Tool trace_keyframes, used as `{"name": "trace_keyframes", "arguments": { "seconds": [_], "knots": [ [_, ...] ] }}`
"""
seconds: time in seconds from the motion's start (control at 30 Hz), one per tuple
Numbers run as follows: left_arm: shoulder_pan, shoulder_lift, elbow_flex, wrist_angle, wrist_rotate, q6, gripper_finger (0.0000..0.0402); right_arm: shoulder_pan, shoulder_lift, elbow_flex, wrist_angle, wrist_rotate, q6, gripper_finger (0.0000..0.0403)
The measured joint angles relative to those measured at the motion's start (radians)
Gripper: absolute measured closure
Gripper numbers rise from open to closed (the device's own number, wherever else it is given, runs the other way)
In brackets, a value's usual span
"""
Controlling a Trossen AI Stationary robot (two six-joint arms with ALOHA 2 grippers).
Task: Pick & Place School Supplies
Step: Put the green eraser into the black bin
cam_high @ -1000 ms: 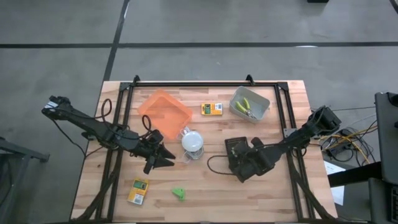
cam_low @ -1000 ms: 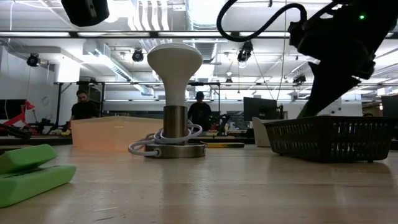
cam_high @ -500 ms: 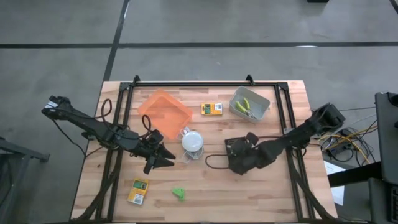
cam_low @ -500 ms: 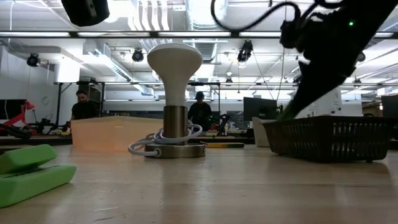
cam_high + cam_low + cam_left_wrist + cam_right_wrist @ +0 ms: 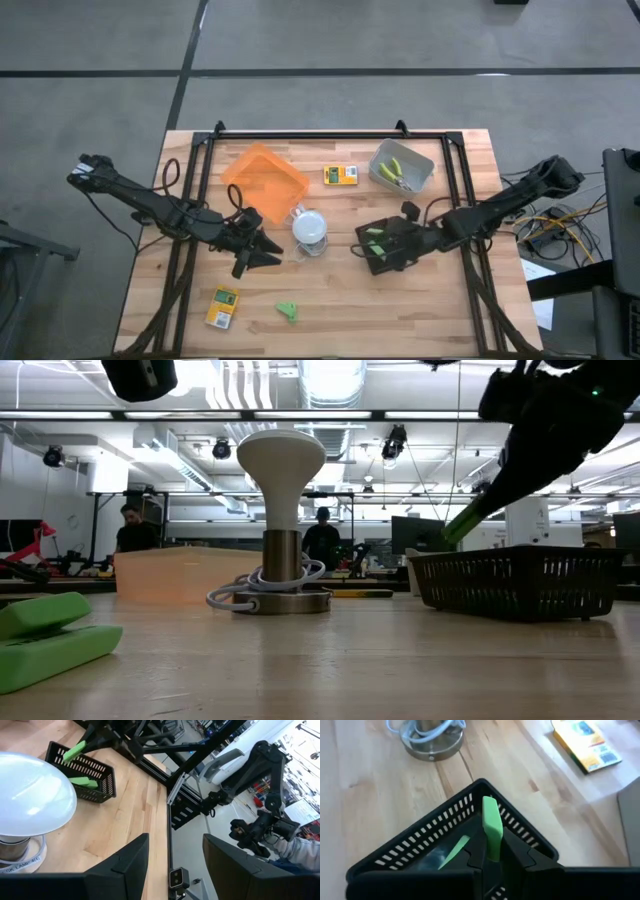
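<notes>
Whereas a second before the right gripper (image 5: 385,240) had sat low over the black basket (image 5: 372,262) with nothing green showing, it had risen slightly — fingers pinched on a green chunk (image 5: 492,827) held above the basket, with a second green piece (image 5: 454,851) lying inside. Judged: a lift-out or a drop still pending, not a finished placement. Left gripper (image 5: 262,254) unmoved beside the white lamp (image 5: 311,226), jaws parted, empty. Still on the table: green clip (image 5: 288,312), printed box (image 5: 222,306), second box (image 5: 341,175), tools in the grey tray (image 5: 420,178).
</notes>
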Motion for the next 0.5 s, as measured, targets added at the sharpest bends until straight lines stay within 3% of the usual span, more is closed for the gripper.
{"name": "trace_keyframes", "arguments": {
  "seconds": [0.23, 0.37, 0.5],
  "knots": [
    [0.001, 0.000, 0.000, 0.007, -0.086, -0.001, 0.0211, -0.019, -0.088, -0.045, 0.004, -0.084, -0.073, 0.0374],
    [0.001, 0.000, 0.000, 0.007, -0.102, -0.001, 0.0211, -0.035, -0.079, -0.058, 0.003, -0.183, -0.085, 0.0361],
    [0.001, 0.000, 0.000, 0.009, -0.101, -0.001, 0.0211, -0.035, -0.042, -0.061, 0.003, -0.189, -0.041, 0.0359]
  ]
}}
